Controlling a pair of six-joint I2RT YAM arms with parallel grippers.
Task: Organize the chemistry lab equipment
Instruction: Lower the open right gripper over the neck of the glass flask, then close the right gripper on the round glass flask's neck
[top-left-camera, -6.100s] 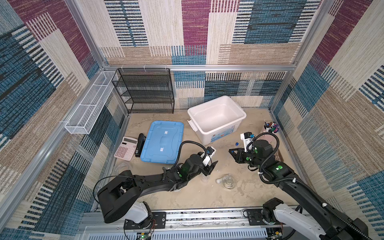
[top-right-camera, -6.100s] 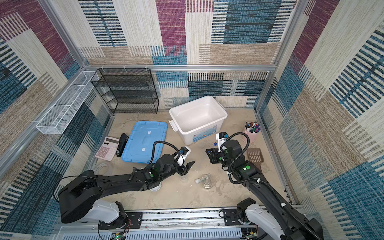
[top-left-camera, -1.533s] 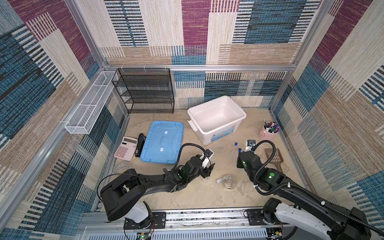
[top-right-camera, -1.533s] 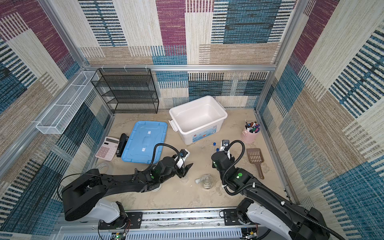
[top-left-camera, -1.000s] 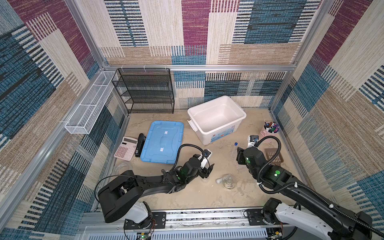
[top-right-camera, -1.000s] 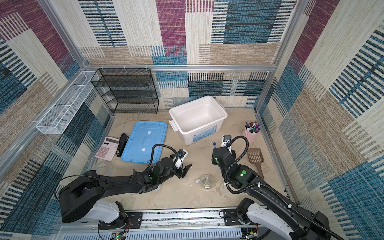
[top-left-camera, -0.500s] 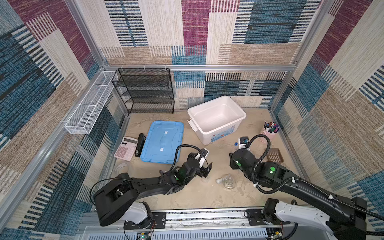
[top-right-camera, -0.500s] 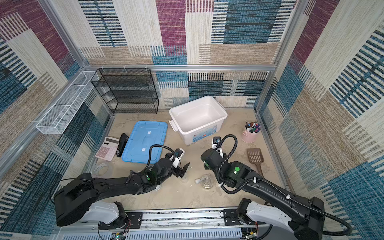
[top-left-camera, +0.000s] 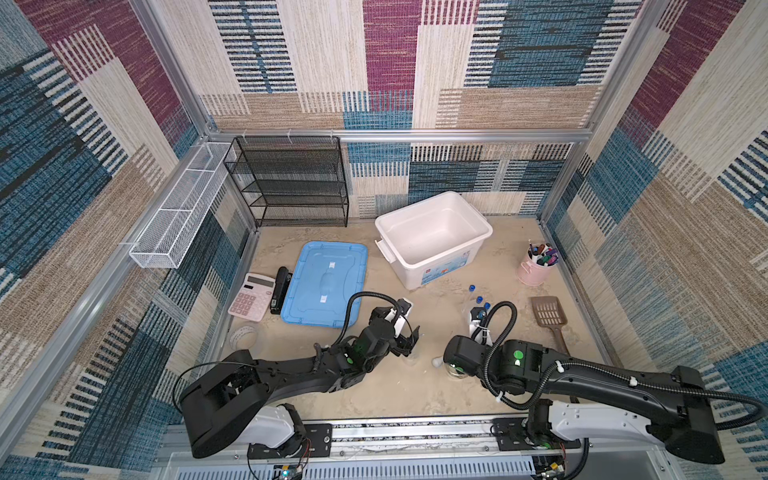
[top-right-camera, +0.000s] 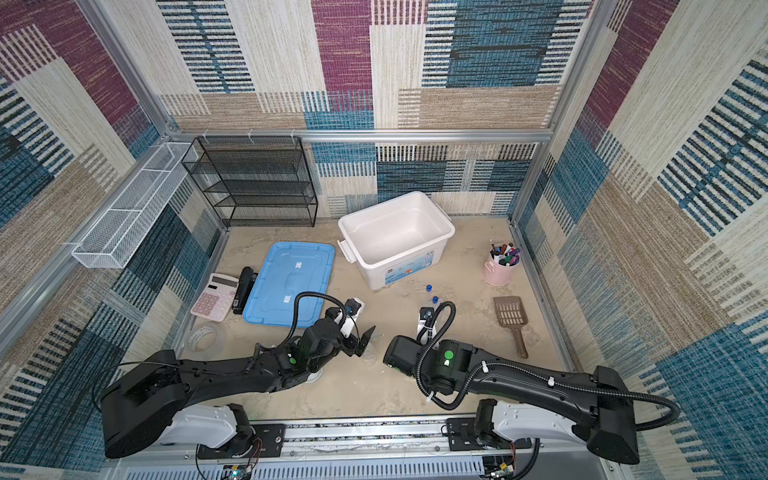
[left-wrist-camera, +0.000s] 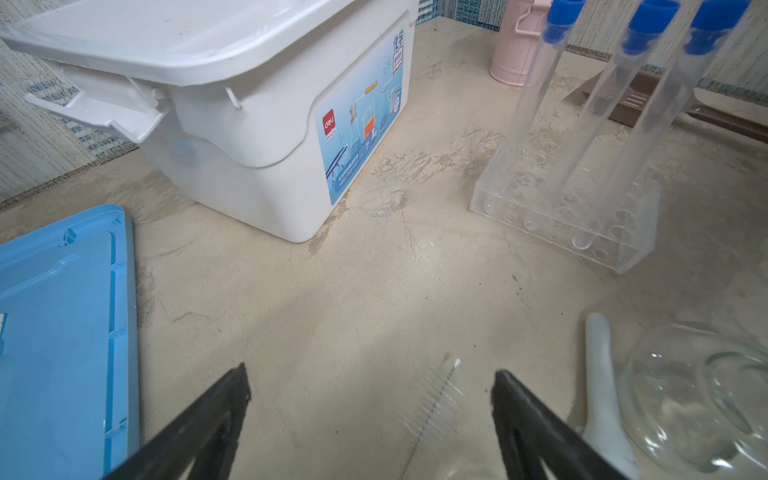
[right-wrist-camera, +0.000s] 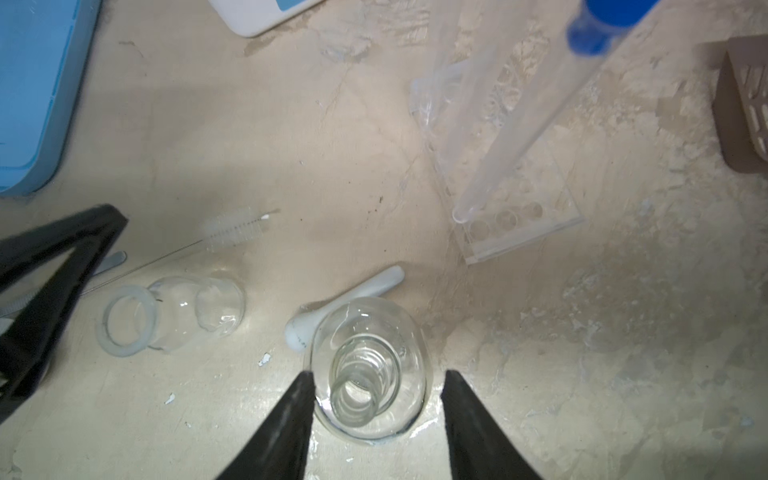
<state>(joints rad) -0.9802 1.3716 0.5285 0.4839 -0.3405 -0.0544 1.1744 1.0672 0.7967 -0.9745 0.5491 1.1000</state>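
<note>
On the sandy beige counter (right-wrist-camera: 623, 332), the glass flask (right-wrist-camera: 374, 332) stands upright near the test-tube rack (right-wrist-camera: 523, 237), between the right gripper's (right-wrist-camera: 378, 376) half-open jaws. The left gripper (left-wrist-camera: 370, 372), jaws wide, is farther off.

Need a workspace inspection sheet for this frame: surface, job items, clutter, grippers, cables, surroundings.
Surface: beige tabletop, scuffed, a few white specks.
Job's things: three test tubes upright in clear rack; flask upright; beaker upright; wire brush and white pestle-like piece lying loose; white bin open, empty; blue lid flat beside it.
Clutter: calculator, stapler, tape roll, brown scoop, pink pen cup.
Grippers: left gripper open, empty, over the brush; right gripper open, fingers either side of the flask.
Cables: left hose and right hose loop over the wrists; the right one arches near the tube caps.
Surroundings: black mesh shelf, white wire basket, patterned walls.
</note>
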